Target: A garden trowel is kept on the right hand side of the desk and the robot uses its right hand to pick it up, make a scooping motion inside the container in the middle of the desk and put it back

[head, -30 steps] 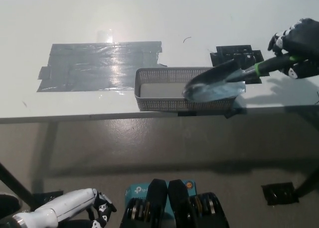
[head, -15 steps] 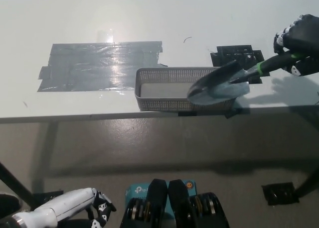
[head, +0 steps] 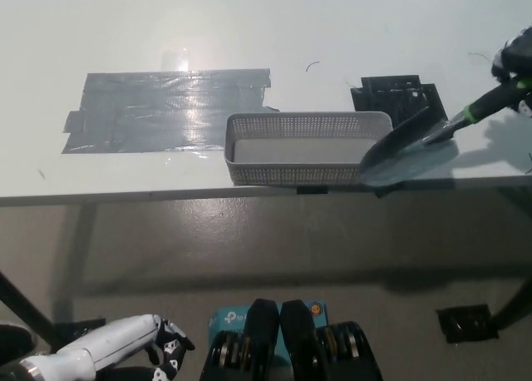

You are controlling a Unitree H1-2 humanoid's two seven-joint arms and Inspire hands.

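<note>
Gripping the dark metal garden trowel (head: 407, 144) by its handle with our black right hand (head: 517, 61), we hold its blade left of that hand, just beside the grey mesh container (head: 299, 175). Our white left hand (head: 125, 343) rests low.

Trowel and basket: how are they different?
The trowel is dark with a solid blade; the basket is grey mesh. The trowel hangs tilted in the right hand; the basket sits flat on the table. Both are near the table's front edge. The left hand rests at lower left.
</note>
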